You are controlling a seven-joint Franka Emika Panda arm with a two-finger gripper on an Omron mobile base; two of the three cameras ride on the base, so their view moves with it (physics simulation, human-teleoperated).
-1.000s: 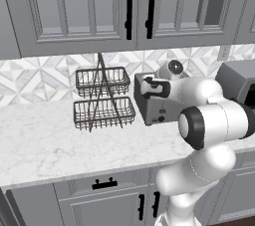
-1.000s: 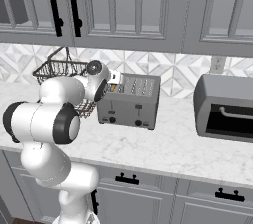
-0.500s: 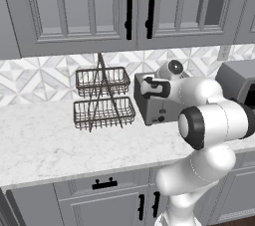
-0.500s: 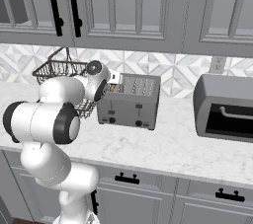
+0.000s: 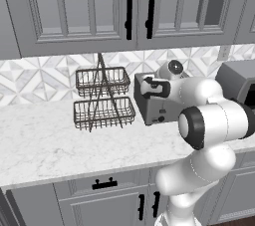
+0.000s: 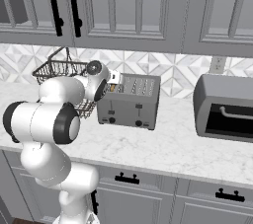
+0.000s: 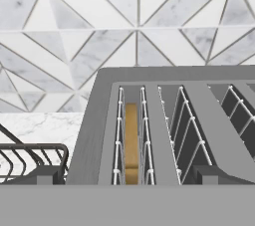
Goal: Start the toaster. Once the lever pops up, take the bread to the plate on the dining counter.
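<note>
One slice of bread (image 7: 131, 143) sits down in the far-left slot of the toaster (image 6: 129, 100). The toaster stands on the kitchen worktop (image 6: 163, 146), near the back edge by the tiled wall (image 7: 134, 21). A wire basket rack (image 5: 102, 99) stands just beside its left end, and a big toaster oven (image 6: 225, 107) is well apart on the other side. The gripper (image 6: 111, 84) hangs over the left end of the toaster, above the bread slot. I cannot tell if its fingers are spread or pressed together, or if they touch anything.
</note>
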